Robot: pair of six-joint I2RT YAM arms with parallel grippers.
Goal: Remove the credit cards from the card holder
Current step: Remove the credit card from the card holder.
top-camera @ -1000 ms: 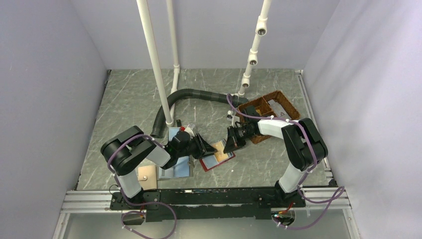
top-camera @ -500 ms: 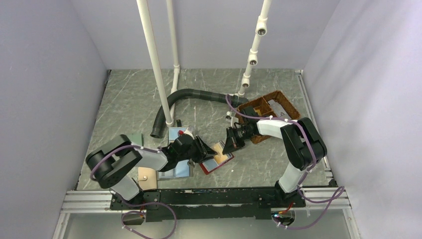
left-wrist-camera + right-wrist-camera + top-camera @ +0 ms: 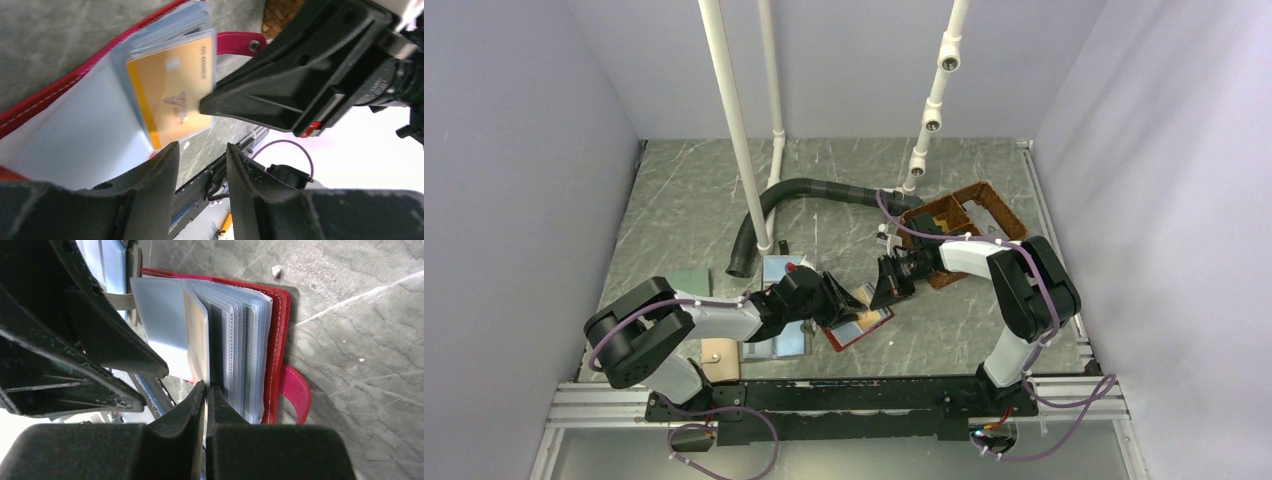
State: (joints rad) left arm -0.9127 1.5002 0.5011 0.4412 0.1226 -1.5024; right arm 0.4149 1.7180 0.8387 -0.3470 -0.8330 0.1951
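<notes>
Right pincer [image 3: 206, 387]: pressed together on edge of tan-orange credit card [image 3: 172, 95]; card stands among clear sleeves.
Red card holder [image 3: 861, 326]: spread flat on desk, directly ahead of right pincer's tips.
Left pincer [image 3: 202, 150]: part-spread, empty, just short of holder's opposite side.
Progress (judged): early. First card gripped, not yet drawn out. Other sleeves unchecked.
Desk [image 3: 684, 200]: grey, marbled.
Room: pale lilac walls, white pipes [image 3: 735, 120], wicker basket [image 3: 1012, 218] behind right pincer.

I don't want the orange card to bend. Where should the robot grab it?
Its outer edge, on the red tab's side, away from the card holder's fold. The orange card stands apart from the other plastic sleeves there, so the right gripper can pinch it from that side.
</notes>
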